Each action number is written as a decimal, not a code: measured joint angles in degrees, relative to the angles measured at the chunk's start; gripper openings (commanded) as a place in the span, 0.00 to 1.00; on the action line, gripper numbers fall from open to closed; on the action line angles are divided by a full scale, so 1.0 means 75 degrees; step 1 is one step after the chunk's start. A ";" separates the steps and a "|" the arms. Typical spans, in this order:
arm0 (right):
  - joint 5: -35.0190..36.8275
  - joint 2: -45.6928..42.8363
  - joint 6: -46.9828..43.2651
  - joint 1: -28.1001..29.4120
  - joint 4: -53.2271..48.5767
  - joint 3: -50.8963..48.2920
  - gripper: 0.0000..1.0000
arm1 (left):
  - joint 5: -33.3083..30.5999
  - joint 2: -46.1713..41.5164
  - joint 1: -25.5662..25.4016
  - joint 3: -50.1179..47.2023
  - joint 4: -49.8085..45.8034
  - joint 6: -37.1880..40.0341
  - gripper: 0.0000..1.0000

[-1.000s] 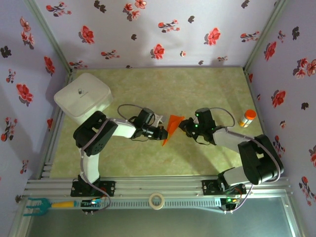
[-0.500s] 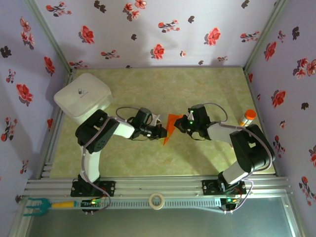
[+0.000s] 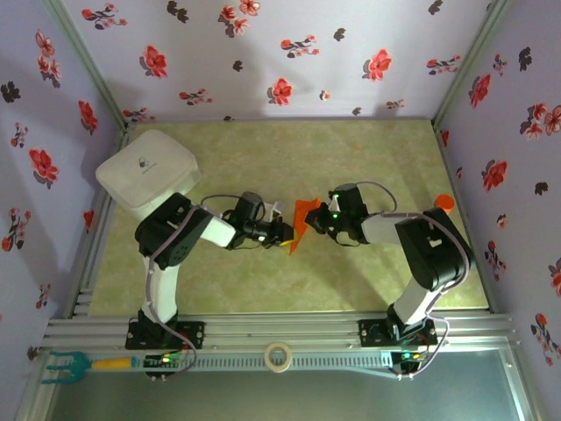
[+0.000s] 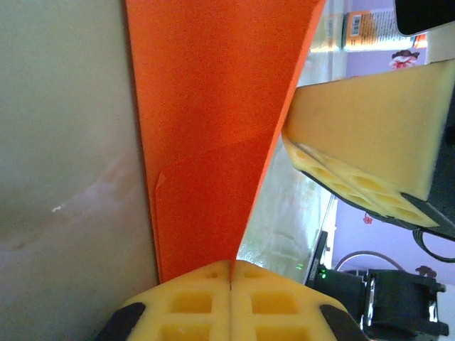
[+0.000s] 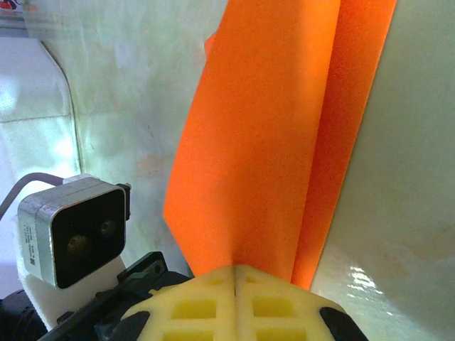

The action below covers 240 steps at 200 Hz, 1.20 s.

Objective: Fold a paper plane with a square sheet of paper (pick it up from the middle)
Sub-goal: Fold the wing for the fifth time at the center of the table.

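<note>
**Creased orange sheet pinched from both sides at mid-bench**

The orange paper sheet [image 3: 301, 223] was seen from the top external camera near the middle of the bench [image 3: 351, 158], between the two arms. It was folded into a wedge whose narrow point was turned toward the near edge. In the left wrist view the orange paper sheet [image 4: 213, 142] was shown as a long taper narrowing down into the seam of the left pincer [image 4: 231, 275], whose yellow pads were pressed together on that narrow end. In the right wrist view two overlapping layers of the orange paper sheet [image 5: 270, 142] were seen, with a crease between them, running into the right pincer [image 5: 234, 275], likewise pinched shut on the paper. From above, the left pincer [image 3: 285, 233] was found at the sheet's left side and the right pincer [image 3: 317, 219] at its right. Whether the paper touched the bench could not be told.

A yellow pad of the right pincer was caught just beside the sheet in the left wrist view. A white lidded container [image 3: 146, 175] was placed at the far left corner, and an orange-capped bottle [image 3: 443, 203] near the right edge, behind the right arm. A tape roll [image 3: 279, 357] was left on the front rail.
</note>
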 measured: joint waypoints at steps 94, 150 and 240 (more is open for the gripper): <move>-0.0189 0.0460 -0.0114 -0.0003 0.0184 0.0358 0.04 | 0.0017 0.0076 0.0061 -0.0020 0.0248 -0.0452 0.00; -0.0289 0.0705 -0.0114 -0.0012 0.0219 0.0455 0.04 | -0.0009 0.0076 0.0079 -0.0026 0.0227 -0.0536 0.00; -0.0475 0.0833 -0.0105 -0.0058 0.0428 0.0560 0.05 | -0.0012 0.0079 0.0099 -0.0017 0.0143 -0.0568 0.00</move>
